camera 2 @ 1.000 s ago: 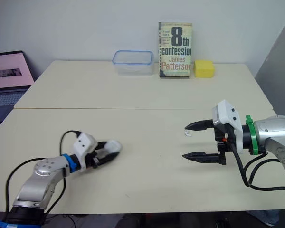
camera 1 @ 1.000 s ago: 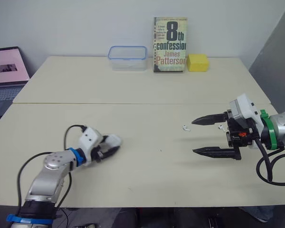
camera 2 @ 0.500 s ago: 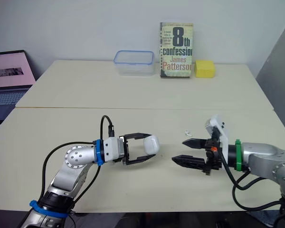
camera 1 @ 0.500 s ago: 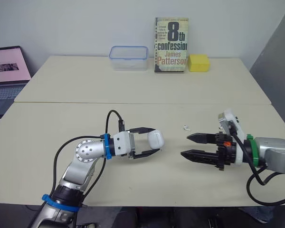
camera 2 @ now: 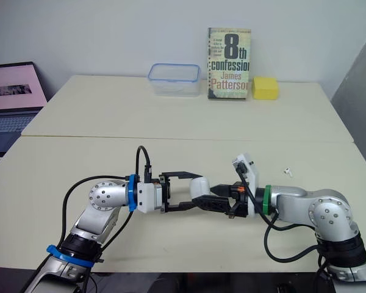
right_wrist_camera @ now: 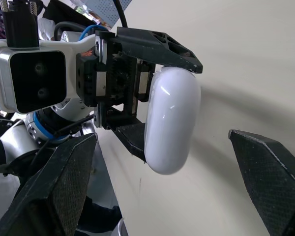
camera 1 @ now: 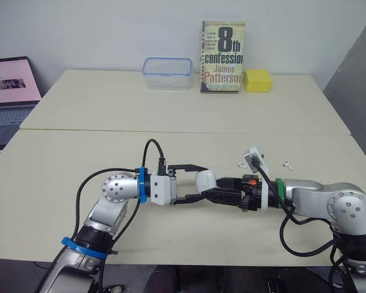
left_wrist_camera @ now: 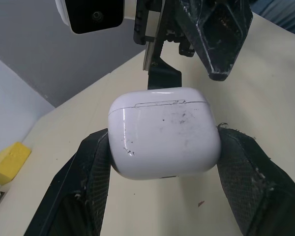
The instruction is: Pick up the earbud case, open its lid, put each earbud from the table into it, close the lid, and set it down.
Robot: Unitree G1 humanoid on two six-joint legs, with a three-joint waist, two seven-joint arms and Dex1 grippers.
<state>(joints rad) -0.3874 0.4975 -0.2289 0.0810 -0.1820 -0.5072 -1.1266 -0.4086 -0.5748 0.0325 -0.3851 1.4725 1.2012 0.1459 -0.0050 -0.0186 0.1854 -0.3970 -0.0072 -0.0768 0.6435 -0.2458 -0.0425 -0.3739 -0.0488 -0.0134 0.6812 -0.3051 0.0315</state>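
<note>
1. In the head views the right gripper (camera 2: 207,198) and the lower finger of the left gripper (camera 1: 197,182) merge into one dark mass, so contact with the case cannot be judged there.
2. The right wrist view settles it. The right fingers (right_wrist_camera: 64,187) are spread wide, one on each side of the case, and touch nothing.
3. One earbud (camera 1: 238,163) lies just left of the white camera housing on the right wrist, too small to read its shape.
4. The other earbud (camera 1: 287,164) lies on the table (camera 1: 171,116) further right, well apart from the case and equally tiny.
5. The earbud case (left_wrist_camera: 164,132) is white, glossy and rounded, with its lid seam shut. Dark scuffs and specks mark its broad face.
6. It is held off the near table, about midway across, with the left fingers (left_wrist_camera: 93,172) pinching its two ends.
7. The left arm bends at the elbow and reaches rightward, its gripper level.
8. The right arm reaches leftward and low, its gripper pointing at the case head-on, so the two grippers meet tip to tip.
9. At the far edge stand a book (camera 1: 222,57), a clear container (camera 1: 166,73) and a yellow sponge (camera 1: 255,80). A laptop (camera 1: 9,82) is cut off at far left.
</note>
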